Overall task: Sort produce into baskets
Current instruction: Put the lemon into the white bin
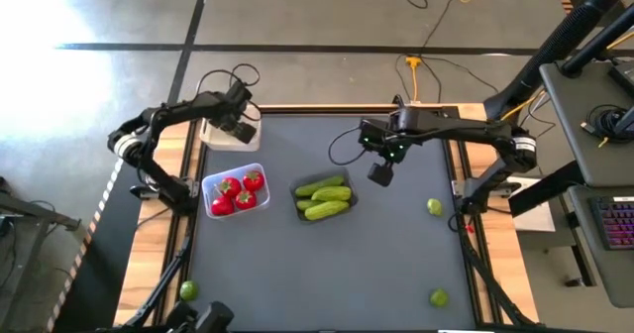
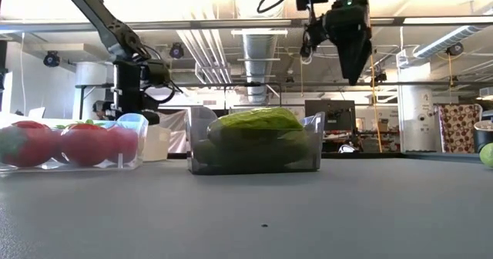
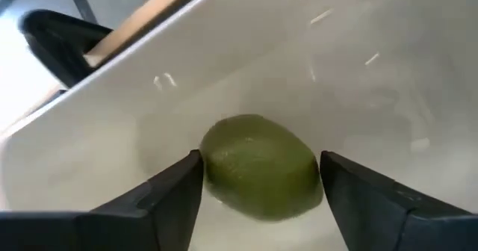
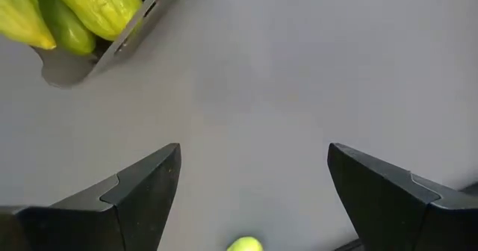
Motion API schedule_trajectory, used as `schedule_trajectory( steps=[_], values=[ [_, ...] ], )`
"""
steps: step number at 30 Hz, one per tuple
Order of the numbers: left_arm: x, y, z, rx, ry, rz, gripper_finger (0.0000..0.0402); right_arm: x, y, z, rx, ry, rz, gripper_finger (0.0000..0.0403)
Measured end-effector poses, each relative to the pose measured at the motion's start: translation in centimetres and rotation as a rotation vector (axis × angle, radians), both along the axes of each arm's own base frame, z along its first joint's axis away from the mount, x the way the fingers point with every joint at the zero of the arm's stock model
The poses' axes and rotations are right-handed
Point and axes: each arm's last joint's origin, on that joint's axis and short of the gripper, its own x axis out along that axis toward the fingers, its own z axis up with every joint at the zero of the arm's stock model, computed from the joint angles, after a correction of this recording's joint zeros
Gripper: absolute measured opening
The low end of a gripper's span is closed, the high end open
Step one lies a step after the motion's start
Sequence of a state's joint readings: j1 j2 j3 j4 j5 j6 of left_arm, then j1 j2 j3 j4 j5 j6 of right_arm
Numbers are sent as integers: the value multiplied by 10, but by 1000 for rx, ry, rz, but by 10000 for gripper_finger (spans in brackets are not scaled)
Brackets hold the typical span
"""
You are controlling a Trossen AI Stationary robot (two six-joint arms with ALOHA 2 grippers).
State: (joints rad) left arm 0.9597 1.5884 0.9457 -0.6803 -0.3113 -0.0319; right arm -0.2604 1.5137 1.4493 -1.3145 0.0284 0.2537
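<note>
My left gripper [image 1: 243, 130] reaches down into the white basket [image 1: 216, 135] at the table's far left. In the left wrist view its fingers [image 3: 168, 195] stand open on either side of a green lime [image 3: 260, 176] low inside the basket [image 3: 224, 72]. My right gripper [image 1: 380, 174] hangs open above the bare table, right of the dark basket [image 1: 324, 198] of cucumbers, with nothing between its fingers [image 4: 134, 187]. Red fruits fill the clear basket [image 1: 235, 191]. My left gripper comes from above, slanting down into the white basket. Its fingertips stand close against the lime's two sides [image 3: 213, 169]. Whether they touch the lime I cannot tell.
Loose limes lie on the table's right part [image 1: 435, 207], near its front right [image 1: 438, 296], and on the mat at its front left [image 1: 188, 290] edge. One lime [image 4: 245, 244] shows below my right gripper. Bare mat stretches along the front.
</note>
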Motion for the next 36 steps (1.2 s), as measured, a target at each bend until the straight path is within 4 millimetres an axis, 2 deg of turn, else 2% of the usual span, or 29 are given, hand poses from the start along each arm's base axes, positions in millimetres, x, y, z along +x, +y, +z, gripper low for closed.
schedule_trajectory(
  steps=[5, 9, 13, 20, 26, 31, 36],
  values=[
    [-4, -11, 30, 92, -58, -14, 273, -4, 17, -2, -2, -35, -6, 331],
    [-8, -30, 56, 169, -143, -21, 290, -6, 30, -11, 4, -48, -13, 344],
    [-4, -57, 80, 222, -306, -83, 301, -9, 47, -20, 19, -10, -3, 359],
    [21, -117, 113, 390, -712, -333, 296, -19, 73, -35, 28, 83, 26, 361],
    [41, -168, 112, 431, -961, -579, 288, -49, 83, -54, -4, 291, -85, 361],
    [51, -202, 98, 435, -1065, -775, 287, -67, 86, -66, -12, 334, -116, 361],
    [53, -227, 83, 445, -1140, -917, 287, -85, 86, -78, 22, 382, -158, 361]
  ],
)
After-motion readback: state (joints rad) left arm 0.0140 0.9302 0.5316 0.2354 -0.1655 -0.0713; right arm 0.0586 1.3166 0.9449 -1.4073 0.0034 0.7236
